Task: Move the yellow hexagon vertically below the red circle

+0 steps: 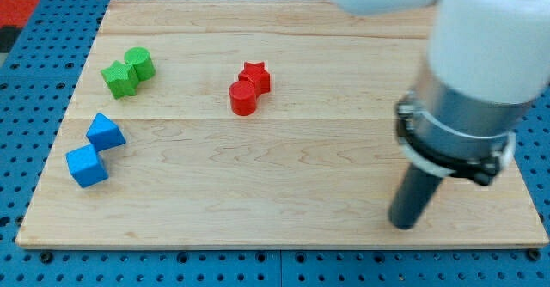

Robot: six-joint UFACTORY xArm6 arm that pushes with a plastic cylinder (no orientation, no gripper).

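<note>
While you look across the wooden board [284, 192], my tip [404, 222] rests near the view's bottom right, well apart from the red circle [243, 99] touching the red star [256, 76]. No jaws exist here; you cannot see any yellow hexagon.

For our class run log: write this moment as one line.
my tip: lower right, far from blocks | yellow hexagon: not visible | red circle: touching red star

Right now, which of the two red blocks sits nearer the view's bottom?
The red circle. It touches the red star but lies lower and slightly left. My tip is far off, toward the view's bottom right.
</note>
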